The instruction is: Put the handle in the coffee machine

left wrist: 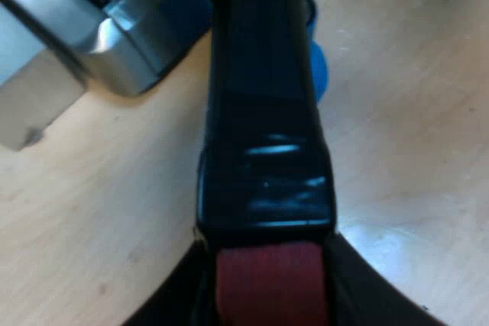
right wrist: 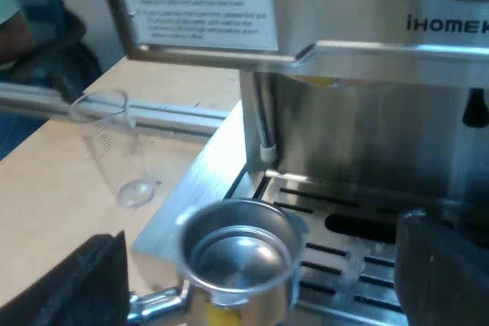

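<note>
The metal holder's dark handle [left wrist: 263, 112] runs straight out from my left gripper [left wrist: 271, 295], which is shut on it near its red end [left wrist: 269, 284]. The handle points toward a steel corner of the espresso machine [left wrist: 114, 28]. In the right wrist view the holder's round metal basket [right wrist: 238, 253] hovers at the corner of the machine's drip tray [right wrist: 336, 265], below the machine's front [right wrist: 367, 13]. My right gripper [right wrist: 267, 257] is open, its fingers [right wrist: 92, 280] spread wide on either side of the basket without touching it.
A blue tamper [left wrist: 317, 66] lies on the wooden table behind the handle. A clear measuring glass [right wrist: 114, 150] stands on the table beside the machine. The steam wand [right wrist: 263, 124] hangs over the tray. A person's sleeve [right wrist: 9, 5] shows beyond the table.
</note>
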Robot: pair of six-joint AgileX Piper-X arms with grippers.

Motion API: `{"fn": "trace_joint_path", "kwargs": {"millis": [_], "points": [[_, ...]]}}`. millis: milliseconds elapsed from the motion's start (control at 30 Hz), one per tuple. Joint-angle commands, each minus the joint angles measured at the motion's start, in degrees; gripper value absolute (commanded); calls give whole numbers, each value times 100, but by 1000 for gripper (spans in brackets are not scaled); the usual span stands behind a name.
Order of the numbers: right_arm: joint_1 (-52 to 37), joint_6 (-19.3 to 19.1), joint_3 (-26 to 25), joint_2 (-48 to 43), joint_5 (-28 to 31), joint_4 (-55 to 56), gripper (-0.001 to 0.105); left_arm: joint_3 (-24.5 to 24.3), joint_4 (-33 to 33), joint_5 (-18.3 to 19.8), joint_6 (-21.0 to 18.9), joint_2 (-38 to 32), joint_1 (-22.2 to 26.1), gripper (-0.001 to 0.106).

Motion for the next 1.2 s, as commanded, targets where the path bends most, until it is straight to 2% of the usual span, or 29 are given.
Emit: {"fn": "trace_joint_path", "kwargs": {"millis": [33,67,100,200,367,1200], "points": [[17,-209,-22,272,211,-620,72,-102,-273,103,29,-72,49,0],[17,-291,-22,345,236,-783,72,-102,-277,101,29,-60,67,0],[17,-590,-22,492,251,-1097,72,-102,-288,80,29,-9,118,0],[17,-936,-22,677,272,-1626,72,-102,-287,12,33,71,150,0],[17,-1244,-22,842,276,-2146,72,-102,-287,-77,88,128,150,0],[17,-1269,-22,899,314,-2173,72,-102,-364,-63,-64,142,150,0]]}}
